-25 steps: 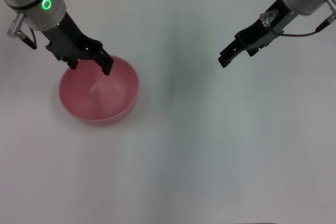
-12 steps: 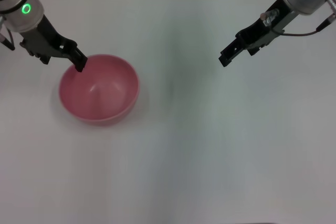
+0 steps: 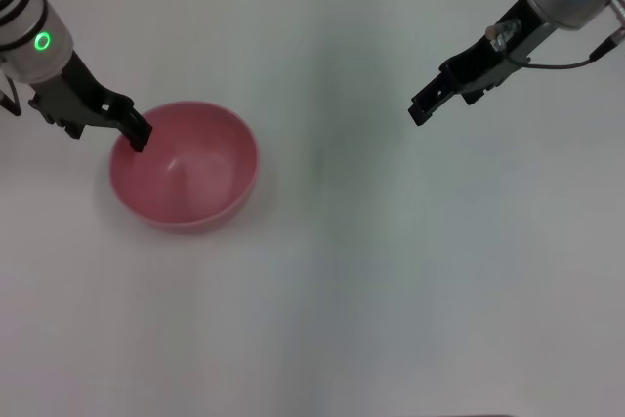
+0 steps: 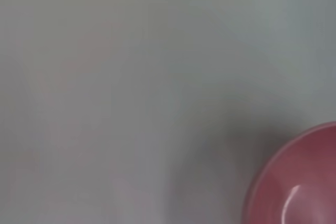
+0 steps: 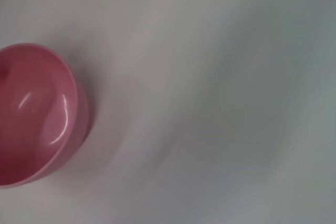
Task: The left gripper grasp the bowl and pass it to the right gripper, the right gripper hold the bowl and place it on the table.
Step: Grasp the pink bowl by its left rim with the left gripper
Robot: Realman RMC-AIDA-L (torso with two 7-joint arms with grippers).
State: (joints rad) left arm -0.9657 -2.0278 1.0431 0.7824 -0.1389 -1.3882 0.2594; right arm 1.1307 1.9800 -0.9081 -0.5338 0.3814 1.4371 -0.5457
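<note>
White table point(image 3: 391, 271) fills the head view, a tiled wall strip cut off along the far edge. Bowl point(image 3: 186, 178) sits upright on its left part. Left gripper point(image 3: 135, 134) hovers at the bowl's left rim, right gripper point(image 3: 422, 109) well apart; both are open

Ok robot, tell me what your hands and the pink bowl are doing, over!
Left hand at the bowl's left rim, not lifting it. Right hand hovers far off, empty. Bowl upright on the table. Nothing between them.
</note>
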